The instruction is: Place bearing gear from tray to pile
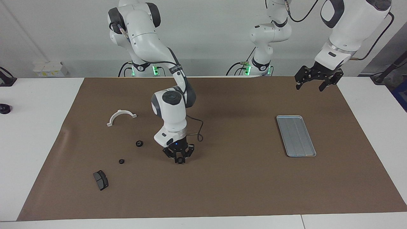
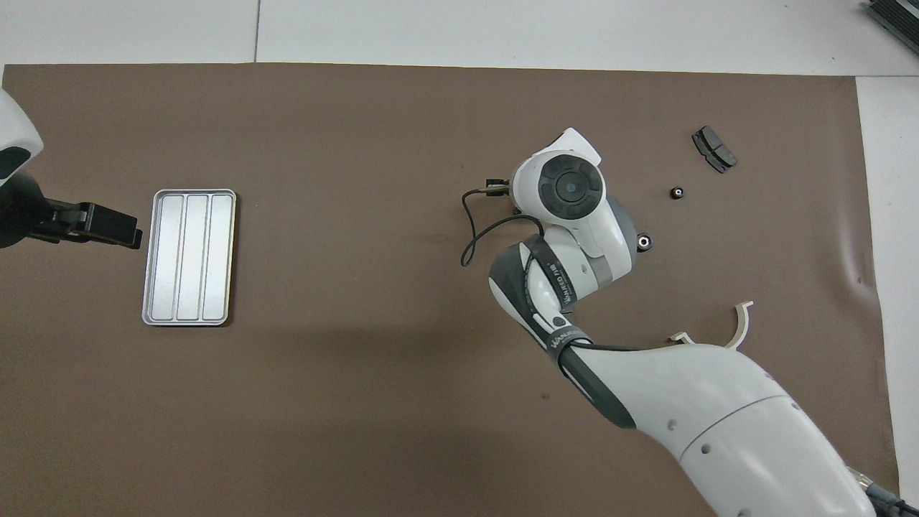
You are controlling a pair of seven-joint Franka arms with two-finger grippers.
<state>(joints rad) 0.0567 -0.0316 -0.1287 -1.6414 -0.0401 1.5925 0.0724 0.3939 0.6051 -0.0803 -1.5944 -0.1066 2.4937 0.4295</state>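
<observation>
My right gripper (image 1: 179,159) hangs low over the brown mat, shut on a small black bearing gear (image 1: 180,161). It is between the tray and the pile, close to the pile; in the overhead view its wrist hides it. The ribbed silver tray (image 1: 295,135) (image 2: 188,257) lies bare at the left arm's end. The pile shows a white half-ring bracket (image 1: 120,117) (image 2: 739,323) and one dark brake pad (image 1: 100,180) (image 2: 713,148). My left gripper (image 1: 309,86) (image 2: 118,226) waits open in the air, holding nothing, over the mat's edge beside the tray.
Two more small black gears (image 1: 139,143) (image 1: 121,161) lie on the mat between the bracket and the brake pad. The right arm's forearm covers part of the pile area. A cable loops off the right wrist (image 1: 199,132).
</observation>
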